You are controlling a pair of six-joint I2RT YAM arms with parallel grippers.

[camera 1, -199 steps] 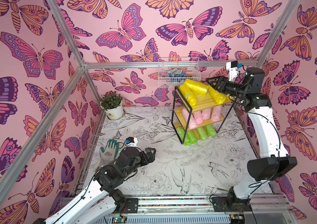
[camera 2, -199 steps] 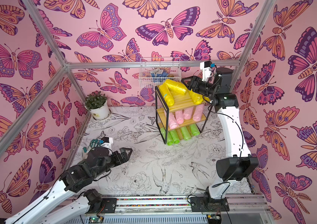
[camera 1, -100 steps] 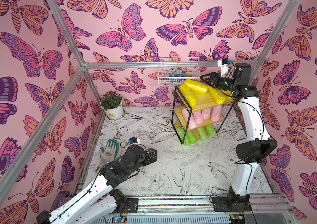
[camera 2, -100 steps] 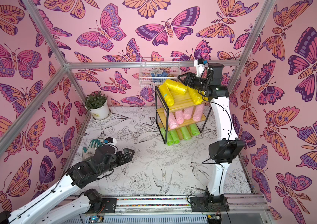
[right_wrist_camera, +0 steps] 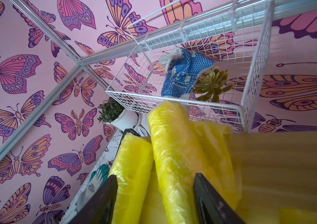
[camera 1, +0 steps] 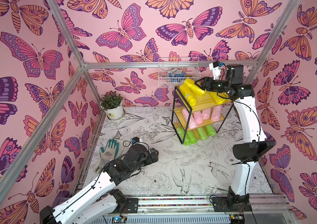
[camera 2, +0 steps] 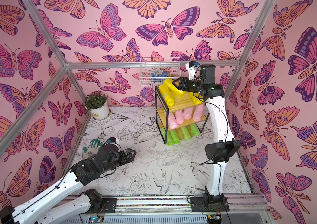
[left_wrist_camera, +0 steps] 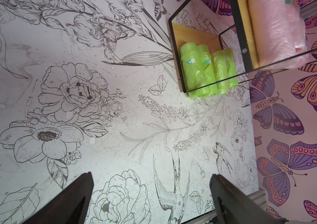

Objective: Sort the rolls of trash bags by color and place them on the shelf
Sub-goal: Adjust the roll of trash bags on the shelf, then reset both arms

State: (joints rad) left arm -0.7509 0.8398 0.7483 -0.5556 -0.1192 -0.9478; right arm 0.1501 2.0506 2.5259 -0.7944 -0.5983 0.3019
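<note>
Far left, by the wall: a grey-and-green work glove (camera 1: 108,150) lies flat on the counter (camera 1: 192,166). Behind it, in the back corner, stands a potted plant (camera 1: 113,106).

Your left fingers (left_wrist_camera: 72,199) sit well above the counter just beside the glove and point toward the shelf (camera 1: 205,101). In the left wrist view they are spread wide, with only printed counter between them.

The shelf stands toward the back right of the counter and has three stepped boards.
- Bottom board: four green rolls (camera 1: 196,133) lie side by side, their near ends past the board's front edge.
- Middle board: four pink rolls (camera 1: 202,116) lie side by side.
- Top board: yellow rolls (camera 1: 189,96). You can count three in both top views. One lies along the left edge and one at the right end. A slanting yellow roll (right_wrist_camera: 175,155) lies between them, its far end aimed at the wire basket (camera 1: 165,81).

The wire basket hangs on the back rail just behind the shelf top. It holds a blue-dotted glove (right_wrist_camera: 184,77) and a succulent (right_wrist_camera: 212,85).

Your right fingers (right_wrist_camera: 212,203) are at the near end of the slanting yellow roll. They are partly spread, one on either side of it. One finger touches the film. Contact on the other side is unclear, so you cannot tell whether the roll is pinched.
</note>
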